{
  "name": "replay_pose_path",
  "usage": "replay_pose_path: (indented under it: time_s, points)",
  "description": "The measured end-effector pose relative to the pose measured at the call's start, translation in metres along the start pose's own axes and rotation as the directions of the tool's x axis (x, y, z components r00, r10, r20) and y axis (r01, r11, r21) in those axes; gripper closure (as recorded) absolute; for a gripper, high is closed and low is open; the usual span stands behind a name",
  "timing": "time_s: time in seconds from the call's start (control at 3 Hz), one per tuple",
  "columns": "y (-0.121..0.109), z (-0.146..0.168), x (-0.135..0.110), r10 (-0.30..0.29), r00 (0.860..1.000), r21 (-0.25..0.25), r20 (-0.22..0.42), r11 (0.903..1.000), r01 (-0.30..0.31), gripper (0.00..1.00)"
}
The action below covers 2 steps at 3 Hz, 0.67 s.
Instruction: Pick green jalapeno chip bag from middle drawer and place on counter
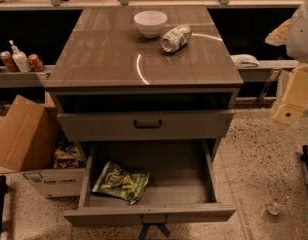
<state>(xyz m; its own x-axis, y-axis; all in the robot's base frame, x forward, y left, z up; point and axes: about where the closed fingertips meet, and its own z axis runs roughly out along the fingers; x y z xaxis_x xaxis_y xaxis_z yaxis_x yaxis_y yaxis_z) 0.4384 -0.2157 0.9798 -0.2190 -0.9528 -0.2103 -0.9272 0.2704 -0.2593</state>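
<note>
Just under pull point(154, 218), jaws; counter point(104, 54): bowl point(150, 23), can point(176, 38)

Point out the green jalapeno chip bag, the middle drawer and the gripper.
green jalapeno chip bag point(121, 182), camera view, middle of the foil.
middle drawer point(194, 214), camera view, front wall.
gripper point(154, 229), camera view, dark tip at bottom centre, before the drawer.

Chip bags: one, the green jalapeno chip bag point(121, 182), near the left front corner of the middle drawer point(179, 184).
Bowls: one white bowl point(150, 23), at the counter point(109, 54) back edge.
Cans: three, one silvery-green can point(176, 38) and two red cans point(36, 62).
Boxes: one cardboard box point(21, 134).
Grippers: one gripper point(154, 230), at the drawer's front edge.
</note>
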Motion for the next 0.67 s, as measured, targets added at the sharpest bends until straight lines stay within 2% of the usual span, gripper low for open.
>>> replay_pose_path:
  time_s: [0.33, 0.67]
  points:
    - [0.0, 0.0, 0.0, 0.0, 1.0, 0.0, 0.0, 1.0, 0.0, 0.0]
    - [0.01, 0.026, -0.014, -0.007, 0.999, -0.018, 0.052, 0.9998, 0.008, 0.0]
